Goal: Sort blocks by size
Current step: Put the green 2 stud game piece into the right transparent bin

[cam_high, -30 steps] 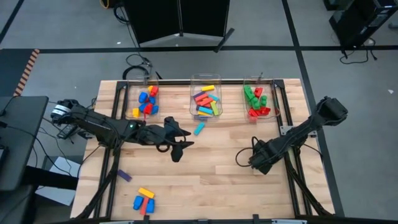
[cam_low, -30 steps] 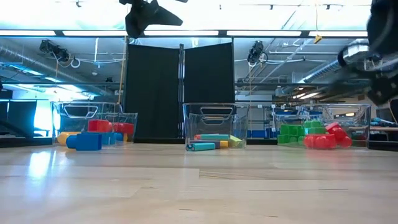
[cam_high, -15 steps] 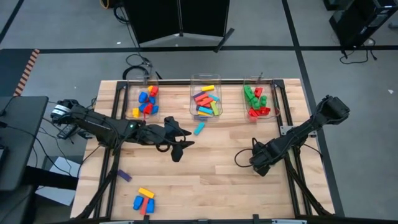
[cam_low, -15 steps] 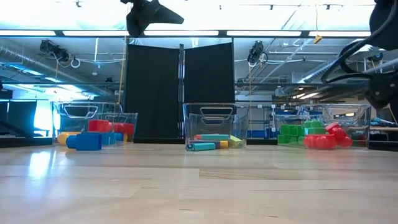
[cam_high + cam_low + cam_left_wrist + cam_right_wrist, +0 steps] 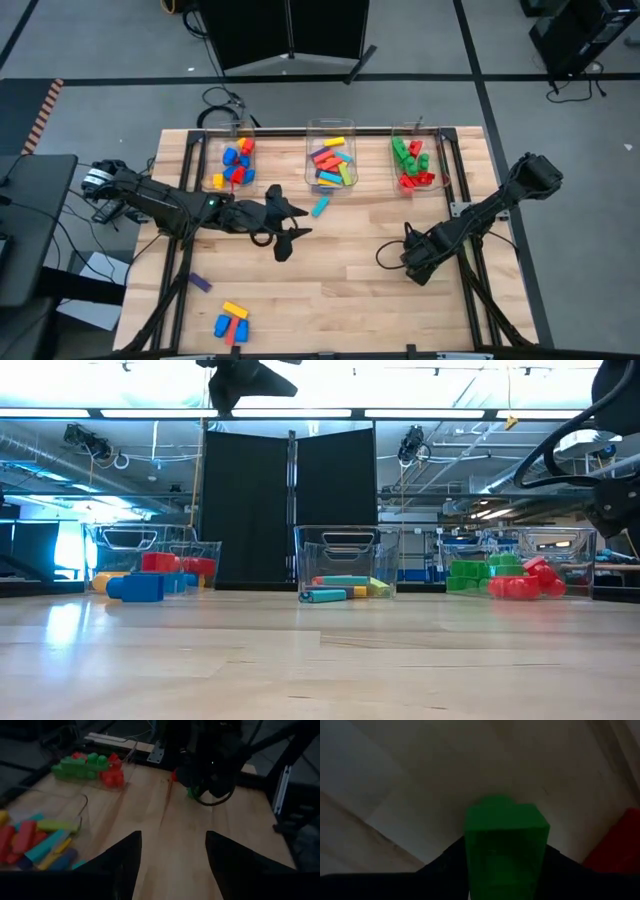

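Plastic of the green block [image 5: 506, 847], stiff, light and likely slick, is best gripped across its flat sides. It is seen between the right gripper [image 5: 418, 262] fingers near the table's [image 5: 340, 290] right edge; it is clamped. The left gripper [image 5: 287, 236], mid-table, is spread and empty.

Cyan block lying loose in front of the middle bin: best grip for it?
The cyan block is long and thin, lying flat and skewed on the table, clear of the middle bin. I'd come straight down from above and close across its narrow width at mid-length, fingers turned to match the skew. The left gripper, open, is the nearer one.
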{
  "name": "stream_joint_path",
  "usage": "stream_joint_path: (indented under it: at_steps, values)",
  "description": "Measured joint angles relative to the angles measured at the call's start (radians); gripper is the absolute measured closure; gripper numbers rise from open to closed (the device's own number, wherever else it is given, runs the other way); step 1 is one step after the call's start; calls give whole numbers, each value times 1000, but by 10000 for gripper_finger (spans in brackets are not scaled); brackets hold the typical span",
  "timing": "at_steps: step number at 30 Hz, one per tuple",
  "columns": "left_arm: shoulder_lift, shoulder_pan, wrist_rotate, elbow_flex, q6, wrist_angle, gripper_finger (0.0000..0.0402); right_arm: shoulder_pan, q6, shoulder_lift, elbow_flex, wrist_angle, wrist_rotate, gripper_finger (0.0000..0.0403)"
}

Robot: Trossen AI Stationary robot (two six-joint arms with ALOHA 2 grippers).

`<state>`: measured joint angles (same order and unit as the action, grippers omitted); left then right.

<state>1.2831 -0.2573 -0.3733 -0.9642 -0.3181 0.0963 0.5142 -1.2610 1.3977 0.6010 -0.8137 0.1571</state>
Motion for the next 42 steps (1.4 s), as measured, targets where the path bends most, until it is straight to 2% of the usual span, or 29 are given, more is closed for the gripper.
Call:
stream_joint_path:
  at_steps: [2, 4, 8, 13, 17, 24, 28, 33, 35, 37, 42]
  values:
    - [0, 0, 0, 0, 50, 0, 175, -7, 5, -13, 1, 12, -21, 256]
    - [0, 0, 0, 0, 74, -1, 174, -19, 13, -32, 18, 51, -96, 256]
    - [0, 2, -1, 0, 78, -1, 174, -58, 45, -82, 67, 44, -172, 256]
    - [0, 7, -22, 0, 74, 0, 174, -177, 97, -151, 170, 37, -224, 256]
    - [-2, 30, -23, 0, -8, 15, 174, -286, 191, -190, 297, 15, -260, 256]
    - [-67, 134, 147, 0, 42, 66, 174, -479, 348, -177, 585, -195, -368, 256]
    - [-119, 192, 180, 13, 94, 140, 174, -620, 382, -171, 676, -324, -404, 256]
    - [-192, 219, 186, 22, 141, 189, 174, -833, 437, -187, 660, -434, -395, 256]
    - [-221, 221, 183, 22, 166, 215, 174, -918, 474, -189, 632, -439, -338, 256]
    - [-252, 227, 169, 22, 187, 257, 174, -1001, 510, -188, 590, -426, -284, 256]
    - [-330, 261, 136, 22, 206, 373, 174, -1143, 531, -187, 455, -315, -229, 256]
